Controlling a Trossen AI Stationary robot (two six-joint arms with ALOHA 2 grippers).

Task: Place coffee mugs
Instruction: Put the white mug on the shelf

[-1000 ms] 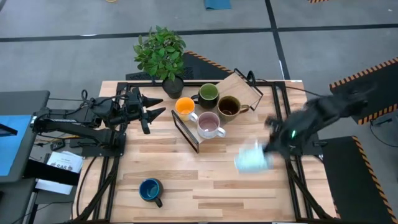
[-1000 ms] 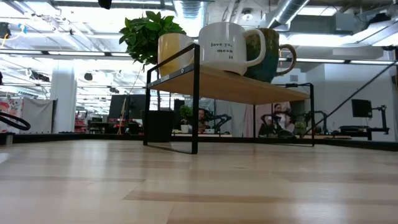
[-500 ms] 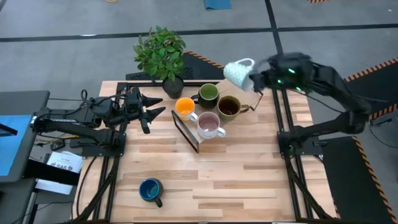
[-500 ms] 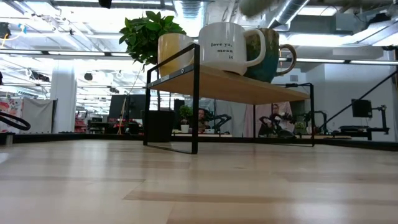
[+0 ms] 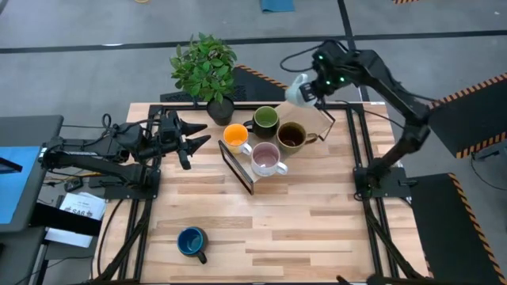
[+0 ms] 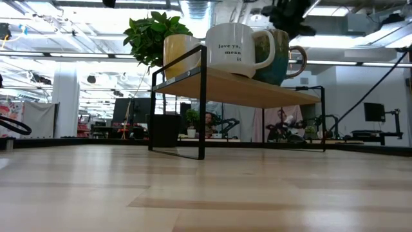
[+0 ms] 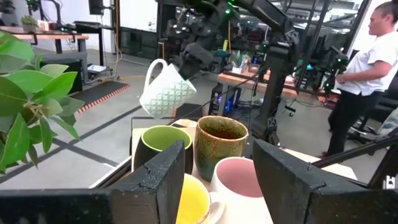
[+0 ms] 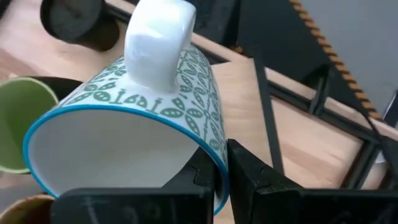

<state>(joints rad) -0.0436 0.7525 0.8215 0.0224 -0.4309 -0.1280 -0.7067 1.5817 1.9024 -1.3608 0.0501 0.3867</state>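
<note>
Above the rack's (image 5: 313,111) back corner, the right hand (image 5: 307,89) pinches the white mug (image 5: 297,89) by its rim, tilted on its side in the air beside the green mug (image 5: 264,119). To set it well, I would level it first, then lower it into the bare spot behind the olive mug (image 5: 291,135) — clear of both neighbours. Left hand (image 5: 198,141) waits part open by the plant (image 5: 204,67); the blue mug (image 5: 191,241) sits on the tabletop (image 5: 317,229).

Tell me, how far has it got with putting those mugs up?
Four mugs already sit on the shelf. The right gripper holds a white patterned mug above its rear corner. The dark blue mug waits on the table; the left gripper idles beside the shelf.
</note>
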